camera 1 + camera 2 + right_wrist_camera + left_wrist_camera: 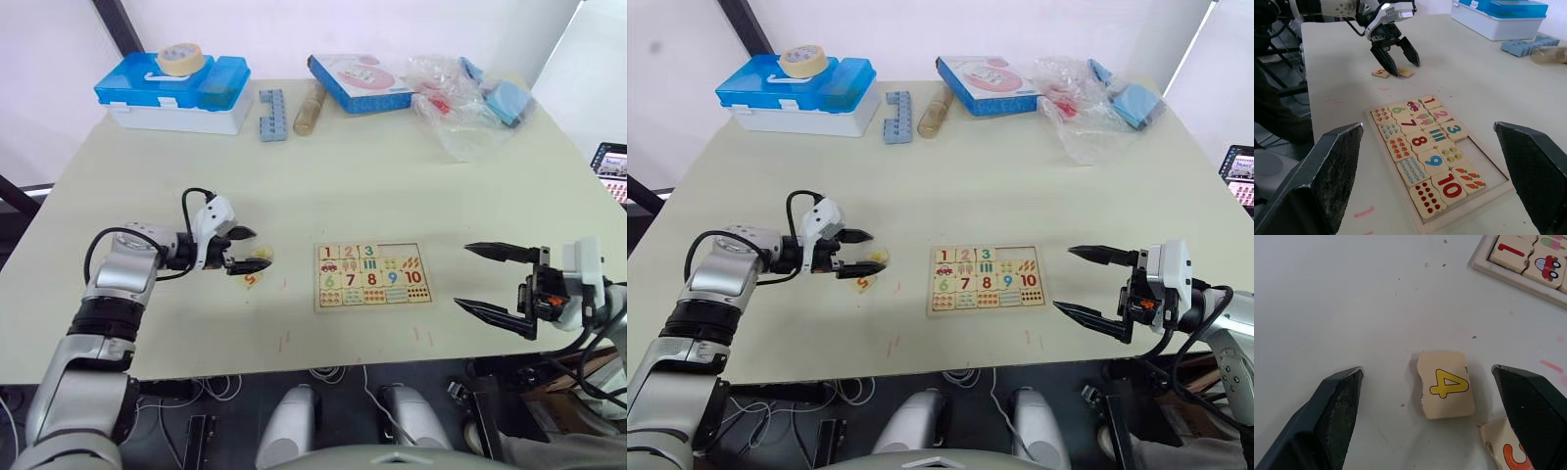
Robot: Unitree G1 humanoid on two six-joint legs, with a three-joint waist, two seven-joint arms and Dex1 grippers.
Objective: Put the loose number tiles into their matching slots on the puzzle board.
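The left end effector (247,249) was seen with its two black fingers apart, held low over the pale surface (392,166) to the left of the puzzle board (372,275). Between those fingers a loose tile with a yellow 4 (1446,391) lay flat on the surface, untouched by either finger. A second loose tile with an orange-red numeral (1503,446) lay just beside it, partly hidden by one fingertip, so its number could not be read with certainty. Both tiles were well apart from the board. The board lay flat near the front edge of the surface, most of its slots filled with numbered and picture pieces; an empty space was seen at the corner beyond the 3 (1453,129) in the right wrist view. The right end effector (496,280) was held wide open to the right of the board, clamped on nothing. At the far edge a blue-lidded box (176,91) and a blue brick strip (272,114) were seen.
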